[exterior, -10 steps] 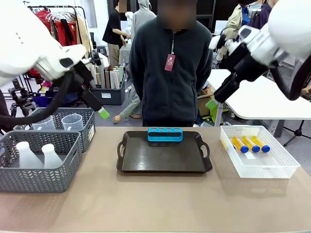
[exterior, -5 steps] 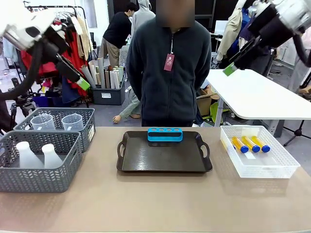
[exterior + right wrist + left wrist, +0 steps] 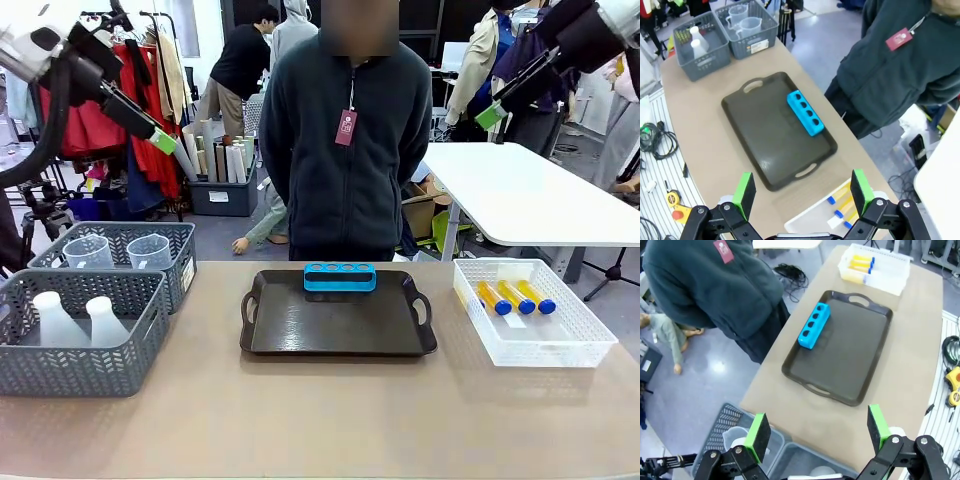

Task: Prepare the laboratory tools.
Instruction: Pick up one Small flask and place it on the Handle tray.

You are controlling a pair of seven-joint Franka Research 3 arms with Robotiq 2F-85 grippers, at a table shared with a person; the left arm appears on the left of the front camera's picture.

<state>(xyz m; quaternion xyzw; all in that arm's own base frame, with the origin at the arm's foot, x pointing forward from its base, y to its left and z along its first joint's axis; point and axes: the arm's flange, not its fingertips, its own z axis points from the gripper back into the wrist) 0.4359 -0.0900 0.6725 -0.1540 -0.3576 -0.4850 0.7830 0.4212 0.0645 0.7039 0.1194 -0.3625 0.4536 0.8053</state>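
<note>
Workbench read as a clock face, with the standing person in a dark fleece jacket [image 3: 350, 150] at 12 o'clock and your fixed camera at 6.

At the centre you see the dark brown handled tray [image 3: 338, 330]. The bright blue four-hole rack [image 3: 340, 277] stands on it at its 12 o'clock edge, holes upward.

At 3 o'clock sits the white lattice plastic basket [image 3: 540, 352]. In it lie the small amber-filled tubes with blue caps [image 3: 516, 297]; you can count three, side by side, caps toward the near side.

At 9 o'clock two grey plastic baskets stand one behind the other. The nearer grey basket [image 3: 90, 375] holds two translucent white conical flasks [image 3: 55, 320], both upright. The farther grey basket [image 3: 172, 292] holds two clear handled measuring beakers [image 3: 150, 250], also upright.

Your left gripper [image 3: 817, 426] hangs high toward 10 o'clock, well apart from the table. In its wrist view the green pads [image 3: 758, 430] stand spread wide with nothing between them.

Your right gripper [image 3: 802, 187] hangs high toward 2 o'clock, equally far from the table. Its jaws are likewise fully apart and hold nothing. Its wrist view looks down on the tray, the rack and the tubes.
</note>
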